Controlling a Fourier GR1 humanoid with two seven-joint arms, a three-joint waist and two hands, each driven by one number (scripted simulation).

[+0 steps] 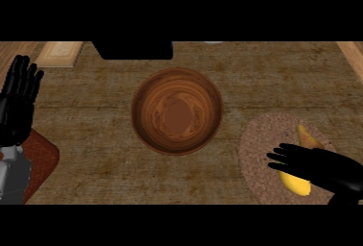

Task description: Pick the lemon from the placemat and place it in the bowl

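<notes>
Lemon (300, 163) sits on the round placemat (259, 153), right of the wooden bowl (177, 111), partly hidden under right hand (315, 166). Fingers (282, 154) spread over it, not yet curled round. Advice: close thumb and fingers round the middle before lifting. Left hand (18, 98) rests at the bench's left edge, fingers straight.

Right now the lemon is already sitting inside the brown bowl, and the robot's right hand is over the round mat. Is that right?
Not quite. The head view shows the lemon on the round mat, not inside the brown bowl. The right hand is over the mat.
</notes>
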